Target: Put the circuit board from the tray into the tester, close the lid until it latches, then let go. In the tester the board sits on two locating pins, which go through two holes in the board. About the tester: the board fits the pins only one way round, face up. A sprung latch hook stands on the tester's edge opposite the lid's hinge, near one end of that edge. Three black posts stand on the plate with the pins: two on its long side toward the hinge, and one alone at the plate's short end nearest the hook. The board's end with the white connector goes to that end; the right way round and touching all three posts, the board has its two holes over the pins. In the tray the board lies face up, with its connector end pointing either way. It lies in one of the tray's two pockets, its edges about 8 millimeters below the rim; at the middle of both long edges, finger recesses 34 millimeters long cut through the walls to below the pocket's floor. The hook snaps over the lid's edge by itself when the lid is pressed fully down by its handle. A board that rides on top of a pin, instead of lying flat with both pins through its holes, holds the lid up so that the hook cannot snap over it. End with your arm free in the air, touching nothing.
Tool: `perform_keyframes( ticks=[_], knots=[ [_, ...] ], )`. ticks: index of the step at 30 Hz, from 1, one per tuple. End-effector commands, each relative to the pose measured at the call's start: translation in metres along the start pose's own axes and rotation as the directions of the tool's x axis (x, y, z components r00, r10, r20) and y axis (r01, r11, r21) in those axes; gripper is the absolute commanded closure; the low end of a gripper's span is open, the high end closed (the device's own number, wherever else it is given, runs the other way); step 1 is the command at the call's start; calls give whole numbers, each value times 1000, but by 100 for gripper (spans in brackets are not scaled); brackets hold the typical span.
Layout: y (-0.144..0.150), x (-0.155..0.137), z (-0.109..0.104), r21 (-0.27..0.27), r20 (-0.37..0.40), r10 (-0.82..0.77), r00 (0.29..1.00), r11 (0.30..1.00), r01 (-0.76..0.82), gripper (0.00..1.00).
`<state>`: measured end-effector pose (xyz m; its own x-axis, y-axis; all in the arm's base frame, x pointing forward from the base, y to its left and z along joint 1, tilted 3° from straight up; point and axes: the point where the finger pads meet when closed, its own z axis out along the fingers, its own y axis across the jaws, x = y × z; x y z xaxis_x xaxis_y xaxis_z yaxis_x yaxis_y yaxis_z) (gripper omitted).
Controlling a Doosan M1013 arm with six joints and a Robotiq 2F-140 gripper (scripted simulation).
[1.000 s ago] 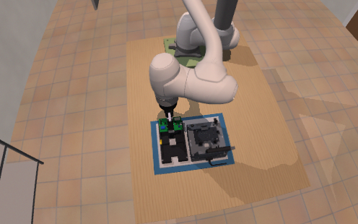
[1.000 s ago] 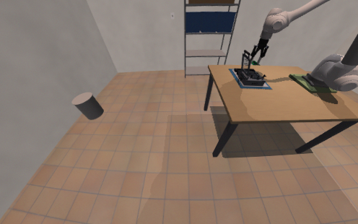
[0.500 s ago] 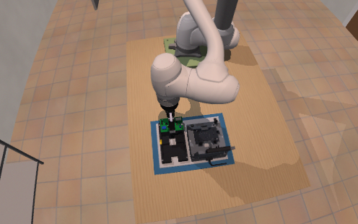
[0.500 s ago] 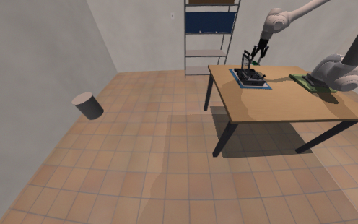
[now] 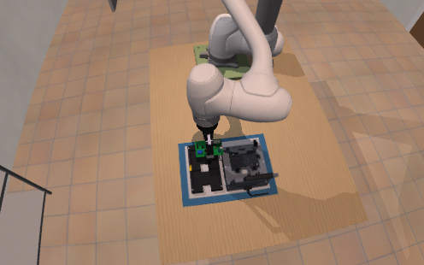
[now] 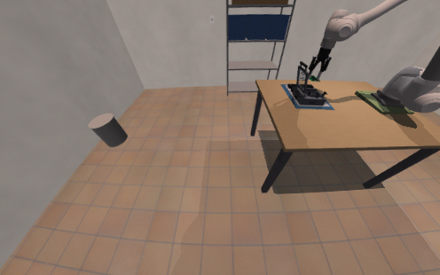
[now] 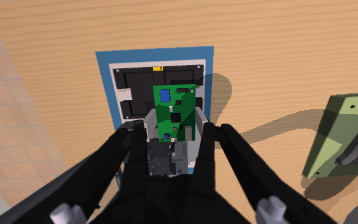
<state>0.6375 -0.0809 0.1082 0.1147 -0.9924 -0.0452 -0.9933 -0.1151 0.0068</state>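
Wooden table point(image 5: 299, 179) under the tray point(image 5: 205, 177) — claw point(image 7: 175, 131) clamped on the green circuit board point(image 7: 175, 111) — no readable writing

You have a bench point(image 5: 299, 179) of matt, fine-grained light wood on dark, metal-looking legs. The floor point(image 6: 177, 200) is terracotta tile with a faint sheen. The arm's shell point(image 5: 239, 96) looks like smooth off-white plastic, slightly glossy. The black jaws look matt. The circuit board point(image 7: 175, 112) has a flat green finish, and the mat point(image 5: 185, 201) under the tray is plain matt blue
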Motion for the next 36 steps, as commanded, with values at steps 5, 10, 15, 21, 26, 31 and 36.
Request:
perform_keyframes(
  ticks=[5,10,15,21,26,31,36],
  knots=[
    [-7,-19,-2,0,0,0,1000,1000,0,54],
    [-10,-29,-2,0,0,0,1000,1000,0,54],
    [-16,-46,-3,0,0,0,1000,1000,0,54],
    [-23,-67,-5,0,0,0,1000,1000,0,54],
    [-27,-77,-6,0,0,0,1000,1000,0,54],
    [-32,-94,-7,0,0,0,1000,1000,0,54],
    [-37,-109,-8,0,0,0,1000,1000,0,54]
  ],
)
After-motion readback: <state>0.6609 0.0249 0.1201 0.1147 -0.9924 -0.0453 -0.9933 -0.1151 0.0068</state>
